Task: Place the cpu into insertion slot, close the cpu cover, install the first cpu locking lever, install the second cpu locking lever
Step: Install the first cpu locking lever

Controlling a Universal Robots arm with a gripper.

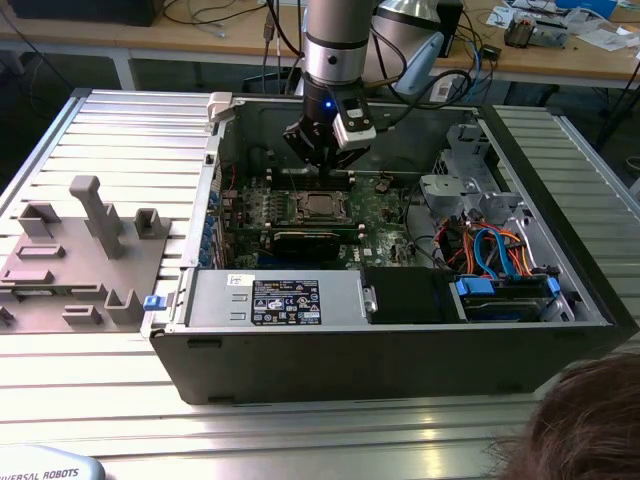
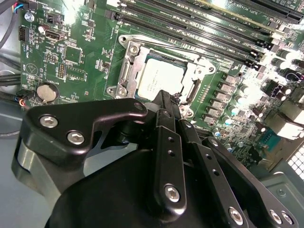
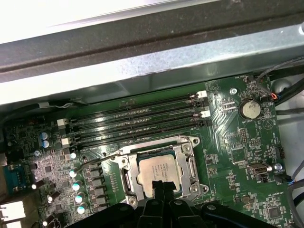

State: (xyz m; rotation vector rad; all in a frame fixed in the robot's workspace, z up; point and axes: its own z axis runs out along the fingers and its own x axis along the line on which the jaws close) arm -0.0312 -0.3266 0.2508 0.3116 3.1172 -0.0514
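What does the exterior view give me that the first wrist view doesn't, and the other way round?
Exterior view alone: the whole computer case, the grey fixture tray on the exterior view's left, the arm above the board. First wrist view alone: the coin cell and memory slots close up. Both: the cpu seated under the cpu cover, with the gripper shut at it.

Black sticker: on the silver housing at 6 o'clock from the cpu in the exterior view; white print and small marks, too fine to read.
White sticker: at 10 o'clock from the black sticker; dark print, illegible.
Pale cover: at 7 o'clock in the exterior view; a line of capital lettering.
cpu top: faint lines of engraved print in both wrist views, not legible.
Circuit board: tiny white printed codes beside the parts; a triangle sign near the coin cell.
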